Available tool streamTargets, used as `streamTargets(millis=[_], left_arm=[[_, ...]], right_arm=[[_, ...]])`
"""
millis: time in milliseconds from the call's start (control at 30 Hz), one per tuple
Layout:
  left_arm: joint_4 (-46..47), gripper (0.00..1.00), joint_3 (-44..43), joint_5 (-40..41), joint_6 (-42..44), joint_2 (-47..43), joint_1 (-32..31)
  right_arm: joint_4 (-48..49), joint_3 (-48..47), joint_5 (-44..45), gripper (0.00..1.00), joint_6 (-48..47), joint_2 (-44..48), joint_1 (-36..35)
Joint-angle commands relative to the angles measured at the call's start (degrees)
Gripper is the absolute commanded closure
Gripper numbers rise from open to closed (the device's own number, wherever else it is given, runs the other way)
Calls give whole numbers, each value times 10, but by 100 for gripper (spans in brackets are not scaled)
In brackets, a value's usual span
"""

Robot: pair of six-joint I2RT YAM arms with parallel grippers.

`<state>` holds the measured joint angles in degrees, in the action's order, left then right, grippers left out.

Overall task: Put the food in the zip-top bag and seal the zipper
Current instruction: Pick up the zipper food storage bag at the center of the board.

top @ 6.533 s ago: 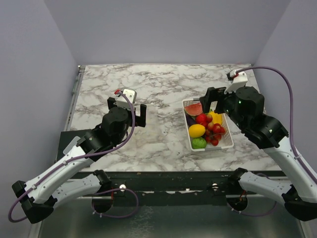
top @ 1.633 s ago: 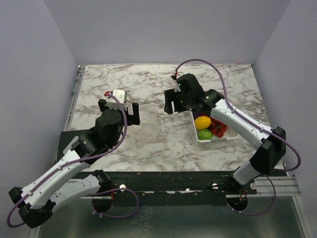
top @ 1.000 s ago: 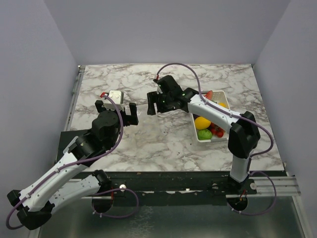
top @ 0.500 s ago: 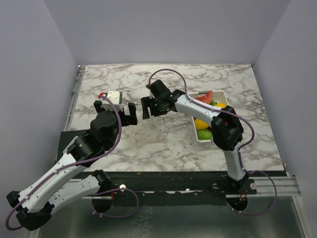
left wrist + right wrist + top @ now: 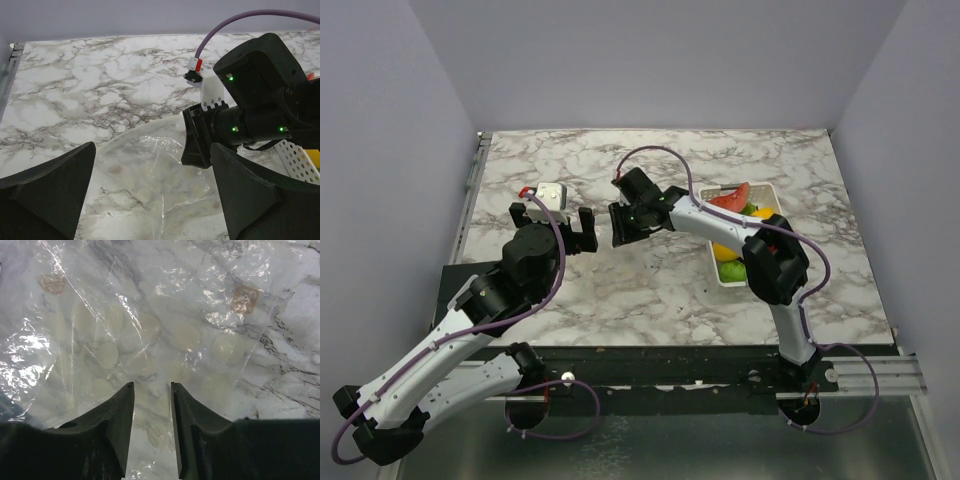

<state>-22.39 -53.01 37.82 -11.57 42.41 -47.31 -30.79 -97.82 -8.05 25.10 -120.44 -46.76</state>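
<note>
**Left wrist view.** The left gripper (image 5: pixel 152 147) has its fingers (image 5: pixel 50 185) spread to full width and holds nothing. Only their dark inner faces show, cut off by the lower frame edge. Between them the zip-top bag (image 5: pixel 150 170) lies flat on the marble worktop (image 5: pixel 75 75). Its near part runs out of frame. The right gripper (image 5: pixel 197 142) stands at the bag's far right edge. It is seen side-on, so its gap cannot be read here. A corner of the white basket (image 5: pixel 295 160) shows at the right margin, cropped.

**Right wrist view.** The bag fills the frame, and pale round dots are visible through glare and creases. The right gripper points down at it with its fingers (image 5: pixel 117 430) partly closed, leaving a narrow gap with film showing through. Whether the tips touch or pinch the film cannot be told. The zipper cannot be picked out among the creases and reflections.

**Top external view.** The clear film is lost against the marble — neither the bag's outline nor its mouth can be traced. This view best shows the food: it sits in the basket, to the right of both grippers and well apart from the bag. A watermelon slice (image 5: pixel 732 195), a lemon (image 5: pixel 722 251) and a lime (image 5: pixel 732 270) are distinguishable. The right forearm crosses the basket and hides the remainder. The two grippers face each other, close together.
</note>
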Motion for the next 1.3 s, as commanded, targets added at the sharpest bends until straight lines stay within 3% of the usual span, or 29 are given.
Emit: streamTargets(millis=[0, 267, 767, 1267], left_arm=[[2, 1, 4, 9, -3, -4, 3], [2, 1, 5, 10, -2, 2, 5], [1, 1, 3, 20, -16, 21, 11], [2, 2, 1, -1, -45, 34, 59]], right_arm=[[5, 9, -3, 65, -2, -15, -6], [12, 25, 8, 99, -6, 9, -10], [91, 146, 32, 99, -25, 169, -12], [114, 247, 79, 99, -70, 293, -12]])
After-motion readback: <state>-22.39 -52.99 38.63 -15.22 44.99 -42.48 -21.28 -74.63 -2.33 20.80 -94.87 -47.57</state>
